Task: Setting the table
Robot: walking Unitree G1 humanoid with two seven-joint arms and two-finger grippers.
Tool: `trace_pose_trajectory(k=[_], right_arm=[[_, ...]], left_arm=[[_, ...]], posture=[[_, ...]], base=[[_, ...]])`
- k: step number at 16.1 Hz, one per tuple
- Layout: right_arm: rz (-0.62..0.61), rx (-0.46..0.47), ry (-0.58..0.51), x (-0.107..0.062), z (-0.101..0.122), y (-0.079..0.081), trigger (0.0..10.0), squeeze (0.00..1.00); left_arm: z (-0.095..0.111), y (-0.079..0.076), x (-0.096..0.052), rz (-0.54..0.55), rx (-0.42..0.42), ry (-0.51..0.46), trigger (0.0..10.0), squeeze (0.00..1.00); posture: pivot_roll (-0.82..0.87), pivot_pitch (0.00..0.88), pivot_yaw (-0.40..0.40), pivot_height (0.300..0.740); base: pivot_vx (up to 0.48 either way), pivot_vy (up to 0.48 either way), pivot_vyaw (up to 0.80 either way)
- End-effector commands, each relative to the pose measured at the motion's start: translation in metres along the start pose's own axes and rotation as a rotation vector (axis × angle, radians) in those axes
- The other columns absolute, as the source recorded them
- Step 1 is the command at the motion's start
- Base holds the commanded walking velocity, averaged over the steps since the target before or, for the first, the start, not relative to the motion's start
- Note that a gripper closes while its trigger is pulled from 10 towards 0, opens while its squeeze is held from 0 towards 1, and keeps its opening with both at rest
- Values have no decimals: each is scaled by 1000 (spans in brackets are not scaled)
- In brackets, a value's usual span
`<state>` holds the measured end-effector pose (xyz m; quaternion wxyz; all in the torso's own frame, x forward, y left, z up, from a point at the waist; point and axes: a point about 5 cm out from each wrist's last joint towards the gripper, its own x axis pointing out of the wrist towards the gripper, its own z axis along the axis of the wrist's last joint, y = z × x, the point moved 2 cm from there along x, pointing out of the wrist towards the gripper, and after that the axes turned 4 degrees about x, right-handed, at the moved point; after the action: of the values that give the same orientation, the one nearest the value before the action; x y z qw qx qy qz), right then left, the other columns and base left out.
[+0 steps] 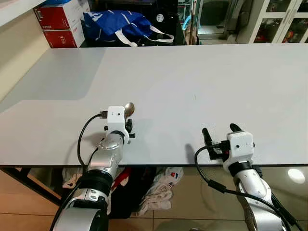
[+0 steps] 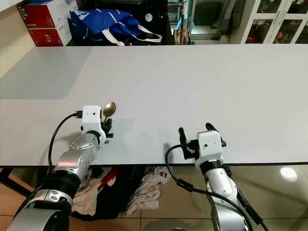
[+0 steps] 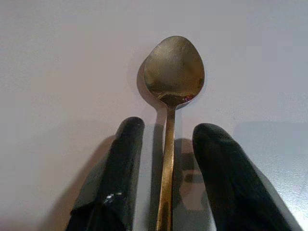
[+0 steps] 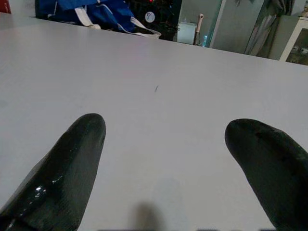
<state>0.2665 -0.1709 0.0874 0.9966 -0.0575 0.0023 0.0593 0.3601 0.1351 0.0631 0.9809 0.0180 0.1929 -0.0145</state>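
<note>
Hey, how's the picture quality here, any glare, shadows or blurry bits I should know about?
Left eye view: even light on the table, soft shade at its far left, a bright glare spot on the floor. Left wrist view: spoon sharp with a small reflection, fingers soft. Right wrist view: fingertips blurred, table dim.

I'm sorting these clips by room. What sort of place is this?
Probably a dining or storage area of a home: a large white table, a glass-fronted cabinet behind it, a blue bag and red boxes. The left gripper straddles a spoon.
</note>
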Motion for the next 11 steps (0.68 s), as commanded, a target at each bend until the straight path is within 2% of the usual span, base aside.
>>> trace_pose_trajectory(k=[1, 8, 9, 10, 11], right_arm=[[7, 2, -10, -1, 4, 2, 10000, 0], [11, 9, -7, 1, 5, 5, 10000, 0], [13, 10, -7, 2, 4, 6, 10000, 0], [13, 11, -8, 3, 5, 6, 10000, 0], [15, 12, -7, 3, 4, 7, 10000, 0]], left_arm=[[5, 1, 1, 13, 10, -13, 10000, 1000], [15, 2, -1, 14, 36, -46, 10000, 1000], [16, 1, -2, 11, 44, -47, 10000, 831], [17, 1, -2, 10, 51, -46, 10000, 831], [22, 0, -6, 11, 62, -61, 10000, 0]], posture=[[-186, 0, 63, 735], [-175, 0, 68, 735], [-173, 0, 69, 735], [-173, 0, 69, 735], [-172, 0, 73, 735]], base=[[0, 0, 0], [0, 0, 0], [0, 0, 0], [0, 0, 0], [0, 0, 0]])
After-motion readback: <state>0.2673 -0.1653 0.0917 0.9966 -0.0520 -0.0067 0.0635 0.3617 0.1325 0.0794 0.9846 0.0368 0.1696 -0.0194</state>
